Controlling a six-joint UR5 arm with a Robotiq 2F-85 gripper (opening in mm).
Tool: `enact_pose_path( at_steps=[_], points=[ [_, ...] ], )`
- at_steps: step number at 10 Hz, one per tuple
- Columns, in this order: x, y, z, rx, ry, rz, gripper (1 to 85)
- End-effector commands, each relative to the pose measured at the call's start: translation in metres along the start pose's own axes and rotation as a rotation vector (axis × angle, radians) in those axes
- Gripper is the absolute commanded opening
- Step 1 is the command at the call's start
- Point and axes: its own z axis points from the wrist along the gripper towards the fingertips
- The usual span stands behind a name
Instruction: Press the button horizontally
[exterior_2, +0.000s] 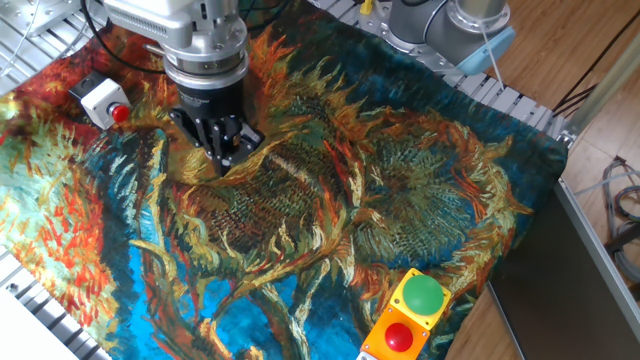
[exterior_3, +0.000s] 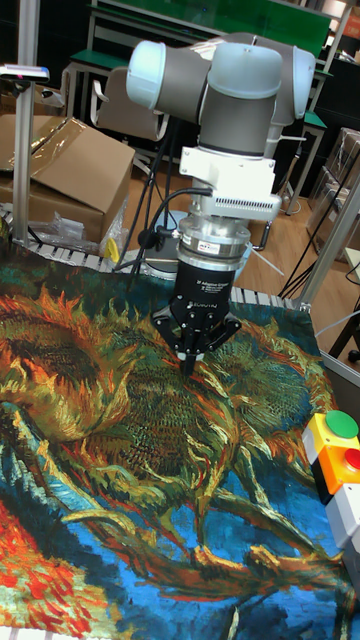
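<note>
The button (exterior_2: 121, 114) is a small round red knob that sticks out sideways to the right of a small white-grey box (exterior_2: 99, 96), at the far left of the table in the fixed view. The tall fixed view does not show it. My gripper (exterior_2: 221, 163) hangs to the right of the button, roughly a hand's width away, and points down at the cloth. In the tall fixed view the gripper (exterior_3: 187, 366) has its fingertips meeting in a single point with nothing between them, well above the cloth.
A sunflower-print cloth (exterior_2: 330, 200) covers the table. A yellow-orange box (exterior_2: 408, 314) with a green and a red button stands at the front right edge, and the same yellow-orange box (exterior_3: 337, 452) shows at the right of the tall fixed view. The robot base (exterior_2: 450, 25) is at the back right.
</note>
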Motion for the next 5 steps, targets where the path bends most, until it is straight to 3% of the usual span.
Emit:
enact_pose_path(
  at_steps=[1,3,5],
  points=[
    [0.006,0.002,-0.001,-0.013,0.023,-0.046,1.3],
    [0.024,-0.028,0.007,0.032,0.044,-0.147,1.3],
    [0.057,-0.063,0.012,0.056,0.075,-0.239,1.3]
  ],
)
